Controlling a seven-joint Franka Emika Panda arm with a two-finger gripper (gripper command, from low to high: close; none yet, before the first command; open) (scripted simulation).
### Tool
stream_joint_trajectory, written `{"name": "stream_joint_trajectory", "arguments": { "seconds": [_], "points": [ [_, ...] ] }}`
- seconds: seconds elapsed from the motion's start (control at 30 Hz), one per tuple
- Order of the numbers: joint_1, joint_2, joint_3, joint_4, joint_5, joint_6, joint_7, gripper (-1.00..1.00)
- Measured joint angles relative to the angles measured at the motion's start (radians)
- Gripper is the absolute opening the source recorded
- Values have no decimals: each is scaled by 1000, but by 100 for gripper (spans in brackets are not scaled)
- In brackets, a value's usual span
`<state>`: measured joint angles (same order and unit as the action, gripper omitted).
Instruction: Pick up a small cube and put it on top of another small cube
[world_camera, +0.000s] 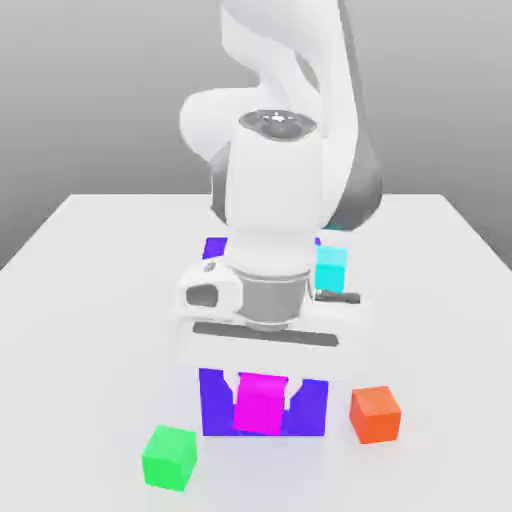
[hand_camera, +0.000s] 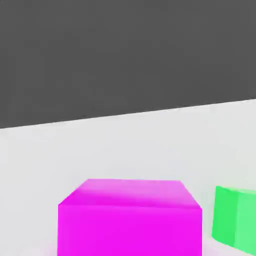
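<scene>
Magenta and plain-faced, the small cube (world_camera: 261, 402) sits clamped in the gripper (world_camera: 262, 396), near the table's (world_camera: 90, 260) front edge, before the blue block (world_camera: 315, 408). Carrying appears under way; next it needs lining up above another cube, perhaps orange (world_camera: 375, 414) or green (world_camera: 168, 456).

Even, bright, diffuse light — soft faint shadows under the cubes on the white table (world_camera: 90, 240). No glare; colours flat and saturated, edges slightly soft — background plain grey.
</scene>
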<state>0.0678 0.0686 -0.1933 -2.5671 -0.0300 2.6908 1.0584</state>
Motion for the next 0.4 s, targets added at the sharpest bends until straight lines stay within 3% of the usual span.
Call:
{"name": "stream_joint_trajectory", "arguments": {
  "seconds": [0.1, 0.27, 0.3, 0.4],
  "points": [
    [-74, 1, -32, 0, 54, -46, 9, -100],
    [-105, 149, 12, 5, 139, 84, -55, -100],
    [-109, 169, 18, 6, 150, 102, -64, 100],
    [-109, 169, 18, 6, 150, 102, -64, 100]
  ]
}}
